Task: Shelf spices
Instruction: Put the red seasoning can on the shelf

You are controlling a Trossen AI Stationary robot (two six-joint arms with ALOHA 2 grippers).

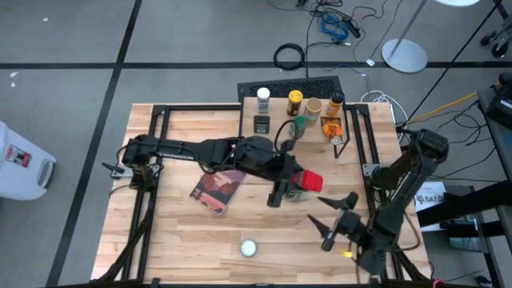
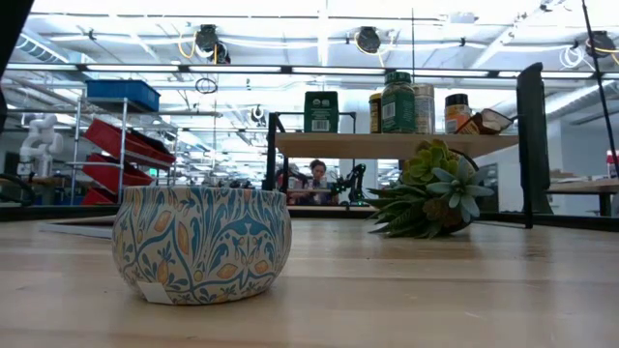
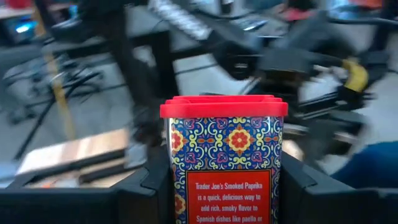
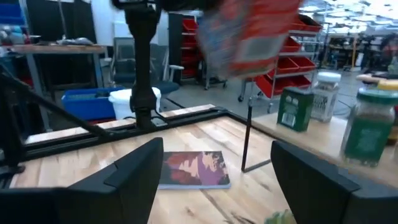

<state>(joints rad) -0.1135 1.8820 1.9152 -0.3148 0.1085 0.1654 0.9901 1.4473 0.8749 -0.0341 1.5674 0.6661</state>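
Left gripper [image 1: 290, 190]: we've got it clamped on the paprika tin [image 3: 224, 158], one dark finger on each side, red lid up, long axis roughly upright in the wrist view.

Where the tin is: over the middle of the table [image 1: 184, 232], well to the right of the book [image 1: 218, 191] and on top of where the plant sits from above.

Which way to go: the shelf [image 1: 276, 120] lies toward the table's far edge from the tin, a bit over to the robot's left. We'd guess the open patch of board near the green tin [image 1: 262, 123] is the spot, but that's a guess.

Already shelved: white-top jar [image 1: 263, 97], yellow-top jar [image 1: 295, 101], tan-top jar [image 1: 313, 106], orange packet [image 1: 332, 128].

Right gripper [image 1: 338, 218]: moving in toward the tin from the front right corner, fingers spread wide, nothing in them. The left is handing the tin over to it.

Front of table: a blue-and-orange patterned bowl stands there.

Hard to see: from above the arm covers most of the tin; only the red lid pokes out. The low view misses both grippers, but the tin is well up off the table.
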